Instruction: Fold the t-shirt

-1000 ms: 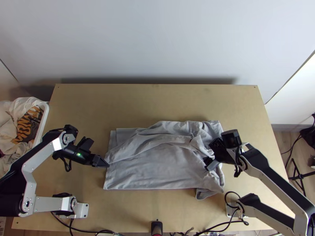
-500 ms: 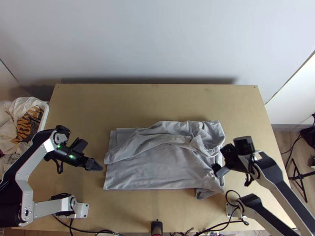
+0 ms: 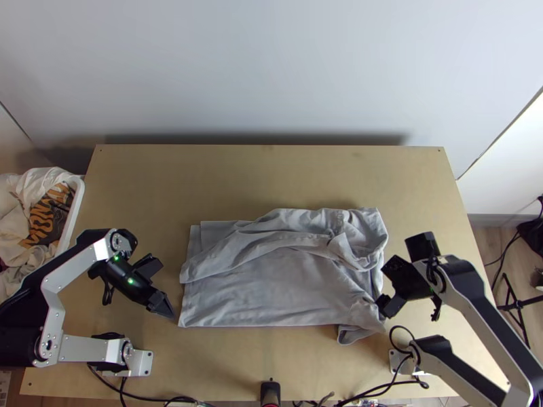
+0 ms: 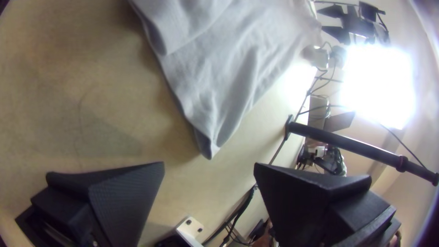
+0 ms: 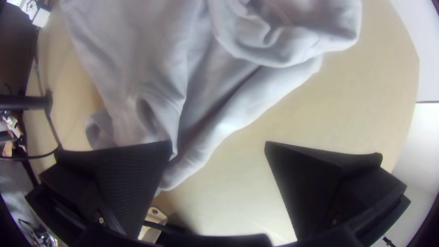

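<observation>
The grey t-shirt (image 3: pixel 271 292) lies across the middle of the table, partly folded, with a loose flap along its far side and bunched cloth toward its right end. Beside its near left corner is my left gripper (image 3: pixel 170 315), apart from the cloth. In the left wrist view my left gripper (image 4: pixel 209 167) is open near a corner of the t-shirt (image 4: pixel 219 77). My right gripper (image 3: pixel 385 308) stands at the shirt's right edge. In the right wrist view my right gripper (image 5: pixel 219 148) is open, one finger over the edge of the t-shirt (image 5: pixel 137 59), nothing held.
A white bin (image 3: pixel 73 210) with bunched clothes stands at the table's left edge. Bare wood of the table (image 3: pixel 258 176) extends behind the shirt. Cables and a black post (image 3: pixel 270 392) are at the near edge, and a black stand (image 3: pixel 519 305) is off to the right.
My left gripper has drawn back from the shirt's left edge and come toward the near side. The right gripper has moved right and nearer, off the bunched cloth. The shirt's lie is nearly the same.
</observation>
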Controlling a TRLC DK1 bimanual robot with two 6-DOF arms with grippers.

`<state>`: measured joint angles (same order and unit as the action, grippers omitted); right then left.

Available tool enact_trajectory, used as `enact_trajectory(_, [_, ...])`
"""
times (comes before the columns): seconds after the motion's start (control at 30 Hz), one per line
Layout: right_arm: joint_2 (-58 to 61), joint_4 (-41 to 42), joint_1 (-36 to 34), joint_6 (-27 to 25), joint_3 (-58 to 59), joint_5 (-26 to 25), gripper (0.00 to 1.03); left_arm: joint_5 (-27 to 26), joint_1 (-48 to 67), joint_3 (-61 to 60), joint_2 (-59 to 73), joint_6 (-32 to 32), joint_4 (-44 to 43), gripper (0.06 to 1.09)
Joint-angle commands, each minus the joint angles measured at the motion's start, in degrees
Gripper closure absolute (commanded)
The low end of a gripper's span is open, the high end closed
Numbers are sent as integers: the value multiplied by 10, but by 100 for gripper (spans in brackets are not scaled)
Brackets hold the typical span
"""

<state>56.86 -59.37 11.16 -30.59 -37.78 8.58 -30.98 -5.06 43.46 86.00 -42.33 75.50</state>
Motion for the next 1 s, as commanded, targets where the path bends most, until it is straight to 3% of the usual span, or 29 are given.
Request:
enact_trajectory(0.0, [86,-63,-34,-76,-8,26,9,4,3,-11,24,-27,7,13])
enact_trajectory(0.27, [169,-131,-71,-129,-38,43,10,4,9,-13,44,-28,-1,13])
enact_trajectory(0.8, [189,-172,-74,-135,-65,81,9,-16,17,2,56,-6,-5,13])
enact_trajectory(0.97, [193,-169,-74,-134,-61,88,9,-18,51,4,66,35,-47,12])
